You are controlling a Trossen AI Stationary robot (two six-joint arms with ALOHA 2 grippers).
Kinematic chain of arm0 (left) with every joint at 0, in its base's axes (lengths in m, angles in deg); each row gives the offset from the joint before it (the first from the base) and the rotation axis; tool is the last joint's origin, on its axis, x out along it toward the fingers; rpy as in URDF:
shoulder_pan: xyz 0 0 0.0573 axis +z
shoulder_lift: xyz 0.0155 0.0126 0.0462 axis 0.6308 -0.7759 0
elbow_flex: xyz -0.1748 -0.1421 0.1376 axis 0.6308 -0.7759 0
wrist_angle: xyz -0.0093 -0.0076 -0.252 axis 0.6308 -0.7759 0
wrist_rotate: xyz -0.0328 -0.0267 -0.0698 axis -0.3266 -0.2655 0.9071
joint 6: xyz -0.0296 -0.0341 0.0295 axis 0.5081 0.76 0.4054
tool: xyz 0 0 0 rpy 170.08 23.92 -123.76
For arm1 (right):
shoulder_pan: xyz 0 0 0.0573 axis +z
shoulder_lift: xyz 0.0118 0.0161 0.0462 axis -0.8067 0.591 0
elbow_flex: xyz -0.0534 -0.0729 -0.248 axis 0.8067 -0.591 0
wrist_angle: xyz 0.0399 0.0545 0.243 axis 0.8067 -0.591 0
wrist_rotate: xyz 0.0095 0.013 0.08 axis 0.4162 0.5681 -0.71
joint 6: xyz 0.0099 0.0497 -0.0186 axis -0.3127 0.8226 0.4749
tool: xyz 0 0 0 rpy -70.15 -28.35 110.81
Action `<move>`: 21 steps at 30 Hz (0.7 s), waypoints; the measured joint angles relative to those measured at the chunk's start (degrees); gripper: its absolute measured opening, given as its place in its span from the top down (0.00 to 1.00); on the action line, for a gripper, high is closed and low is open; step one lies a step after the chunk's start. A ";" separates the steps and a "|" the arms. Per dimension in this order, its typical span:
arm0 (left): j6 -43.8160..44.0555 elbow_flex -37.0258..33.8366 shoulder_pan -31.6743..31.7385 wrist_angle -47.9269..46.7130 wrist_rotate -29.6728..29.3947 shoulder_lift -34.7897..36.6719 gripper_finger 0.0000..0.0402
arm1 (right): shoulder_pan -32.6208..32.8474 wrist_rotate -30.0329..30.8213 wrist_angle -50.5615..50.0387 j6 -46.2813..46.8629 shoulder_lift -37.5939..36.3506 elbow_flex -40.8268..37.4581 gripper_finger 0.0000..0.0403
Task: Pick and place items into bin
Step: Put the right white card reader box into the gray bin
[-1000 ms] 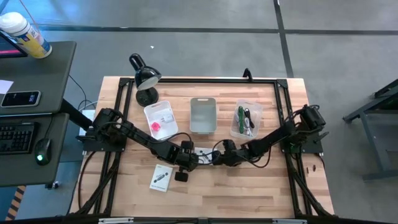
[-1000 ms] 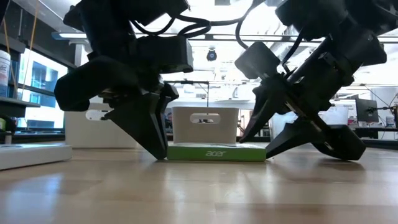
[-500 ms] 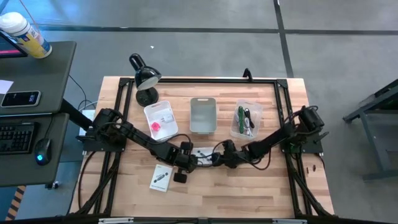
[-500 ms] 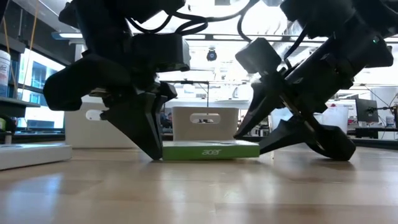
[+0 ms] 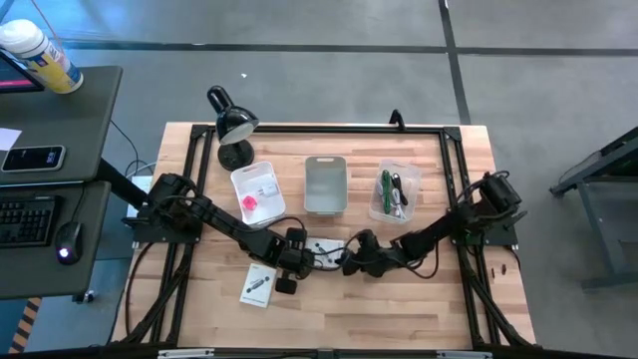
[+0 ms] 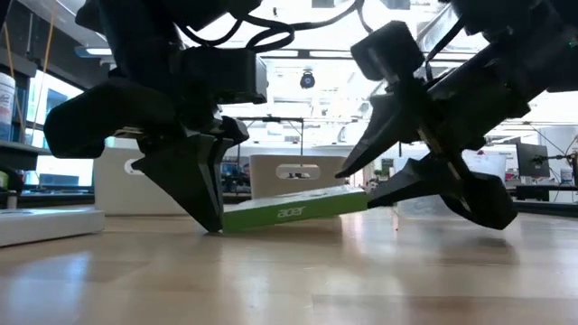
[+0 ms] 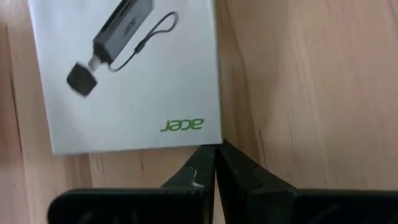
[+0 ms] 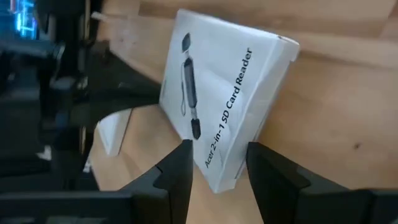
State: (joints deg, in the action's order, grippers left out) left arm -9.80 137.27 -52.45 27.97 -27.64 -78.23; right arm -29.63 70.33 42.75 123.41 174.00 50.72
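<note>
In the middle of the high view we see both arms meeting low over the wooden worktop [image 5: 399, 309], below the grey bin [image 5: 325, 184] that stands at upper centre. Between them lies a white flat packet [image 5: 328, 248] with a green edge; in the low view this packet [image 6: 293, 209] is tilted, its left end on the wood and its right end raised. The right claw [image 6: 366, 185] has its fingers spread around that raised end, one finger above and one below, and the right wrist view shows the packet's printed face [image 8: 224, 99] sitting between the two dark fingers [image 8: 177, 171]. The left claw [image 6: 214, 226] comes down to a point at the packet's lower end, its fingers pressed together with nothing between them, the tip resting on the wood just beside the packet. The left wrist view looks past the closed fingertips [image 7: 214, 158] at the same tilted packet; from above a second white packet [image 7: 124, 74] sits at lower left of centre. A clear tray [image 5: 257, 192] to the left of the bin holds a pink cube [image 5: 248, 203], and a clear tray [image 5: 393, 191] on the right holds green, black and white cords [image 5: 392, 191]. A black desk lamp [image 5: 232, 125] stands at the worktop's upper left corner.
</note>
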 joint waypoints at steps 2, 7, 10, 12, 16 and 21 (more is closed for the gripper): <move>0.49 0.00 0.00 -0.20 -0.22 0.00 1.00 | 0.43 -0.30 0.41 0.00 -0.02 0.02 0.65; 0.55 0.00 0.00 -0.63 -0.68 -0.02 1.00 | 0.87 -0.82 2.47 -0.86 -0.18 0.28 0.65; 0.60 -0.02 0.02 -1.00 -0.97 -0.07 1.00 | 0.87 0.92 3.74 -2.05 -0.31 0.28 0.65; 0.66 -0.04 0.04 -1.00 -1.01 -0.09 1.00 | 0.83 0.97 3.69 -2.05 -0.33 0.28 0.65; 0.64 -0.04 0.09 -0.88 -0.97 -0.09 1.00 | 0.72 0.98 2.94 -2.05 -0.33 0.31 0.65; 0.02 -0.07 0.09 -0.74 -0.99 -0.13 1.00 | 0.72 1.40 3.60 -4.08 -0.33 0.31 0.65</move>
State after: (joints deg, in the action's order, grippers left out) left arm -9.78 137.20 -52.37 27.23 -28.63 -78.36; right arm -28.91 71.73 46.35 119.33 173.67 51.02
